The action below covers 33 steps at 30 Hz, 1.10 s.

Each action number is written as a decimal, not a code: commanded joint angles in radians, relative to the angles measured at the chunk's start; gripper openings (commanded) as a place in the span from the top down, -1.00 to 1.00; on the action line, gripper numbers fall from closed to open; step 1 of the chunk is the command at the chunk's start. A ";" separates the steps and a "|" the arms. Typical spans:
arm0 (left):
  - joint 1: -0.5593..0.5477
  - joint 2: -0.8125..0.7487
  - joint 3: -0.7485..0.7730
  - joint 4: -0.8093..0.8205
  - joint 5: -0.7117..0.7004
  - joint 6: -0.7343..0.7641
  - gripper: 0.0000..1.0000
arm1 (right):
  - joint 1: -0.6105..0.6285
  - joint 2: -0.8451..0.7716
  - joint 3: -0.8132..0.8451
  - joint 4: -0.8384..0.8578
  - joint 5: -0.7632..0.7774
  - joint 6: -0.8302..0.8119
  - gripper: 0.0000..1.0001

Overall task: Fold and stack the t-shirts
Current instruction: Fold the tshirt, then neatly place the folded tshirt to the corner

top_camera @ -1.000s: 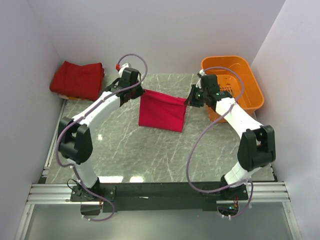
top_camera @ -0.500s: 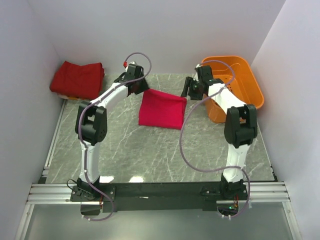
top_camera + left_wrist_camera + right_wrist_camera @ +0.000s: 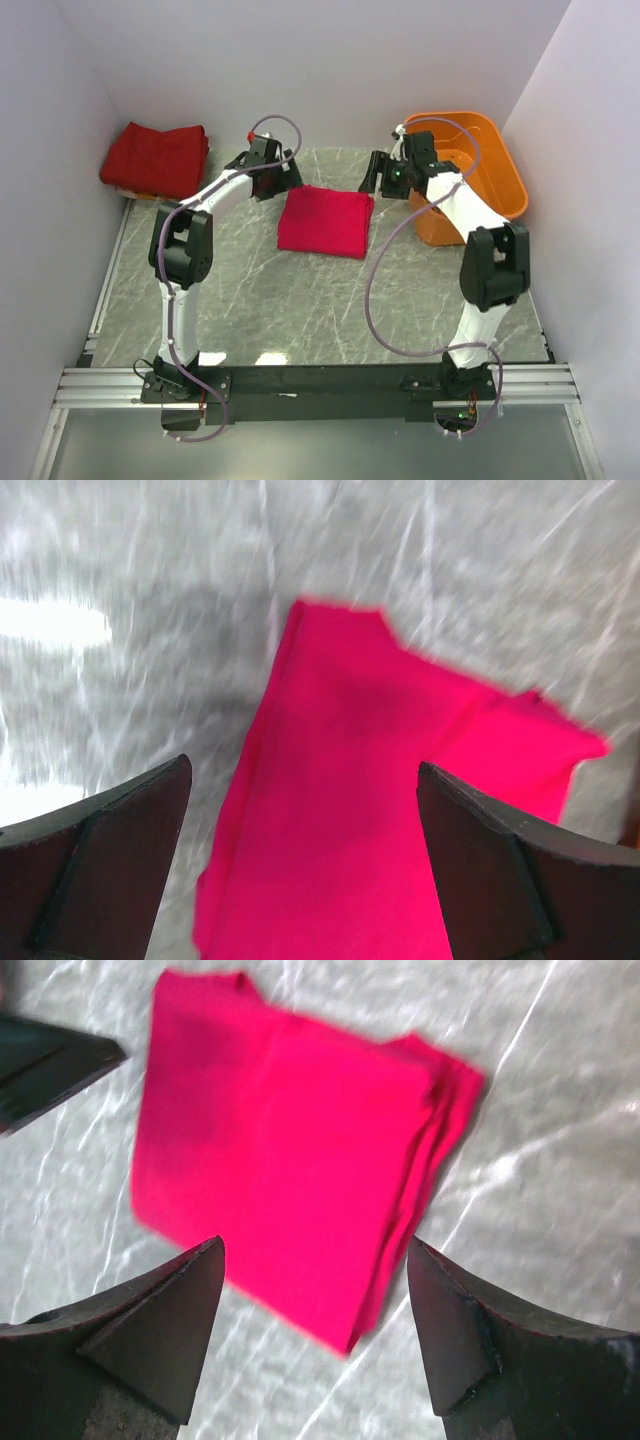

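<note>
Grey marbled tabletop (image 3: 300,300) fills the top view between white walls, with an orange basket (image 3: 495,195) at upper right and a stack of dark red t-shirts (image 3: 155,158) at upper left. A crimson t-shirt (image 3: 325,221) lies folded flat at upper centre. The left gripper (image 3: 284,181) and right gripper (image 3: 371,180) reach in beside its far corners.

Left wrist view: blurred crimson cloth lies below widely parted fingers (image 3: 100,870) that hold nothing.

Right wrist view: folded layers show along the shirt's right edge, and the fingers (image 3: 150,1330) are spread wide and empty.
</note>
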 commanded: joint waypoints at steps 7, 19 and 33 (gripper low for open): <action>-0.004 -0.055 -0.075 -0.052 0.075 0.055 -0.99 | 0.035 -0.287 -0.281 0.102 -0.026 -0.003 -0.62; -0.041 0.048 -0.042 -0.150 0.037 0.078 -0.48 | 0.034 -0.549 -0.470 0.062 0.080 -0.014 -0.62; -0.112 0.169 0.060 -0.281 -0.157 0.066 0.42 | 0.032 -0.736 -0.574 0.025 0.255 -0.023 -0.64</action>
